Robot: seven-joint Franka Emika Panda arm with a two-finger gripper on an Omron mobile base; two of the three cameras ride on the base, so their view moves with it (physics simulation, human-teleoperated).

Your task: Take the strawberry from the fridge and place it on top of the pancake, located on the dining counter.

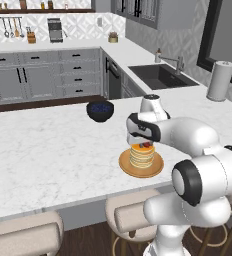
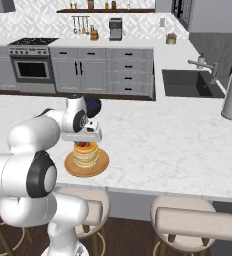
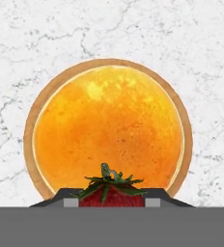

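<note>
The pancake (image 1: 141,155) is a golden stack on a round brown plate (image 1: 125,165) near the front edge of the white marble dining counter (image 1: 48,150). My gripper (image 1: 146,144) hangs straight down just above the stack, shut on the strawberry (image 1: 147,145). From the other side the strawberry (image 2: 84,145) shows as a small red lump under the gripper (image 2: 83,144), right above the pancake (image 2: 86,155). Looking down the hand, the red strawberry (image 3: 112,195) with green leaves sits between the fingertips, over the near edge of the orange pancake (image 3: 109,130). The fridge is out of view.
A dark blue-black bowl (image 1: 100,110) stands on the counter behind the plate. A paper towel roll (image 1: 220,80) stands at the far right, with the dark sink (image 1: 160,76) beyond. Beige stools (image 1: 130,212) line the counter's front edge.
</note>
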